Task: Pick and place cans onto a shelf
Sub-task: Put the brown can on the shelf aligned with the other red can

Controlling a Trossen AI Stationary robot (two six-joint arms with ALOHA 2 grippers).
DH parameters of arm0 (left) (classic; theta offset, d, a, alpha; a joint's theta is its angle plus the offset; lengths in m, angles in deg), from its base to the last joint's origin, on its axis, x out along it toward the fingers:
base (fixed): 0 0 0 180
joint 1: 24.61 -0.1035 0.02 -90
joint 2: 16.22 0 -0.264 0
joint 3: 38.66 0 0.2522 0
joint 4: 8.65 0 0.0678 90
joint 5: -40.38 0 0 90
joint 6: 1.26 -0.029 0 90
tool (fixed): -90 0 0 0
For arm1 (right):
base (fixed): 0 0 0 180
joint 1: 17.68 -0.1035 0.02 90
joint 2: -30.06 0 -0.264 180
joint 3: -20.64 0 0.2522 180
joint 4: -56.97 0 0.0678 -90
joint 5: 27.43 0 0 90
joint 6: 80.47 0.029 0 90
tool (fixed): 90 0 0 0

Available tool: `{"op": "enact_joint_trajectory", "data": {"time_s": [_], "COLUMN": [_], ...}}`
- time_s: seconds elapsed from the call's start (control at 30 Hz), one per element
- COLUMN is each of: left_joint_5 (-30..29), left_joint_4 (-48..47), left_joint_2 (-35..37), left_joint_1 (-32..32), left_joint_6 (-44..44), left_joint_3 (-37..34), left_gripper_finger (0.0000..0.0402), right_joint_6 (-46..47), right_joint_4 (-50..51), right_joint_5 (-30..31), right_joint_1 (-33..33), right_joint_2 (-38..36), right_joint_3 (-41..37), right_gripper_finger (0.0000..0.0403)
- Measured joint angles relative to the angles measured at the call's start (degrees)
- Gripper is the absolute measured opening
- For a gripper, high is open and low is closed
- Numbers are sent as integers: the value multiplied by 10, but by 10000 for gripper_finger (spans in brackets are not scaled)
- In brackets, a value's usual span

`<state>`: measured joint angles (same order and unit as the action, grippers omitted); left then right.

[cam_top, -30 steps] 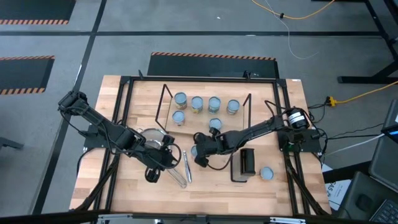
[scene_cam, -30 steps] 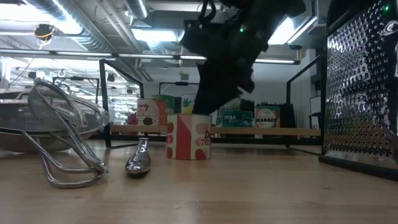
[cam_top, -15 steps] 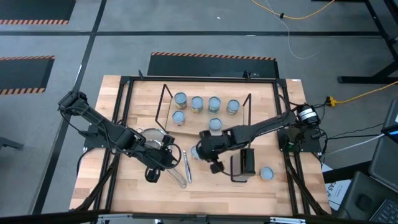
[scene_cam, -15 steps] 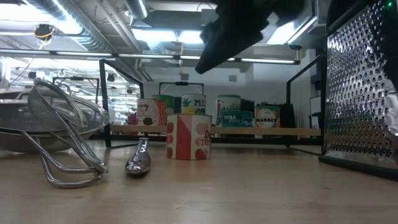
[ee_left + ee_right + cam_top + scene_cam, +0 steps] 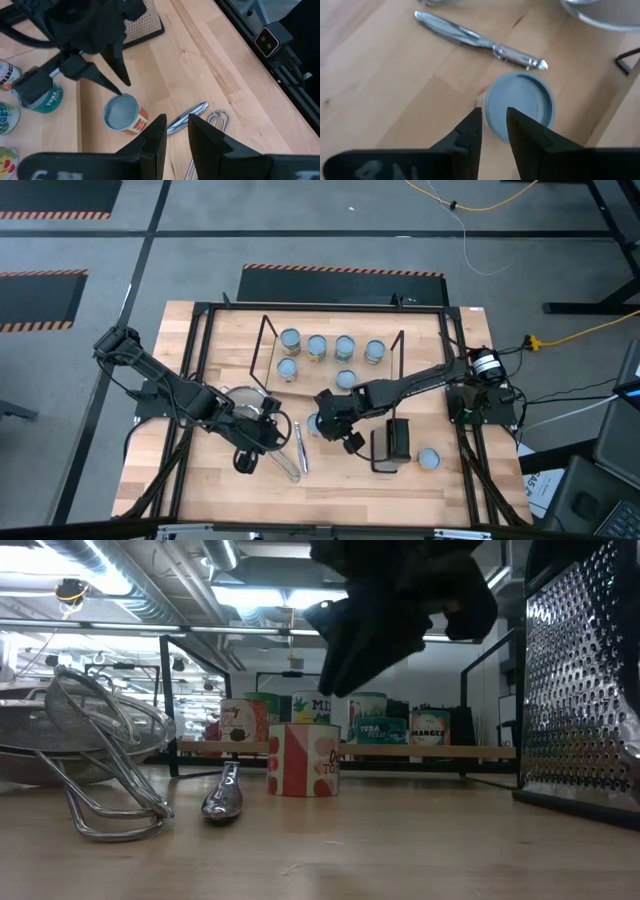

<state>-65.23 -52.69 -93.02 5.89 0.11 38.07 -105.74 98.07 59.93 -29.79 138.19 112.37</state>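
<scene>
A red-and-white can (image 5: 312, 423) with a pale blue top (image 5: 520, 107) stands upright on the table in front of the shelf (image 5: 320, 375). Several more cans (image 5: 317, 346) stand on the shelf board, and another can (image 5: 428, 459) sits near the table's right front. My right gripper (image 5: 124, 88) hangs open just above the red can (image 5: 303, 758), fingertips slanting down toward its top without touching it. My left gripper (image 5: 176, 132) hovers open over the strainer (image 5: 245, 402) at the left, nothing between its fingers.
A silver knife (image 5: 480, 40) lies on the table between the strainer and the red can. A black box grater (image 5: 397, 440) lies right of the can. The strainer's wire handle (image 5: 110, 800) reaches toward the table's near edge. Black frame rails (image 5: 190, 410) run along both table sides.
My right gripper has risen from just above the red can's top and rolled about its own pointing line; its finger gap looks unchanged. The can stays upright in the same spot.
</scene>
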Motion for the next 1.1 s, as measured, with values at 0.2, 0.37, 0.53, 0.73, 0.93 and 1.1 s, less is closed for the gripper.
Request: {"op": "enact_joint_trajectory", "data": {"time_s": [0.2, 0.37, 0.53, 0.73, 0.93, 1.1], "left_joint_5": [0, 0, 0, -5, -121, -141], "left_joint_4": [0, 0, 3, 4, 9, -9], "left_joint_2": [0, 0, 0, 0, 10, 53], "left_joint_1": [0, 0, 0, 0, 15, 49], "left_joint_6": [0, 0, 0, 2, 42, 43], "left_joint_3": [0, 0, 0, 0, 0, 0], "left_gripper_finger": [72, 72, 72, 72, 72, 72], "right_joint_6": [-5, -5, -6, -6, -4, 28], "right_joint_4": [2, 5, 5, 0, -8, -3], "right_joint_5": [0, 0, 1, 0, -1, -1], "right_joint_1": [10, 15, 15, 15, 14, 14], "right_joint_2": [11, 26, 44, 49, 49, 49], "right_joint_3": [0, 0, 0, 1, 1, 8], "right_gripper_finger": [94, 94, 94, 61, 12, 13]}}
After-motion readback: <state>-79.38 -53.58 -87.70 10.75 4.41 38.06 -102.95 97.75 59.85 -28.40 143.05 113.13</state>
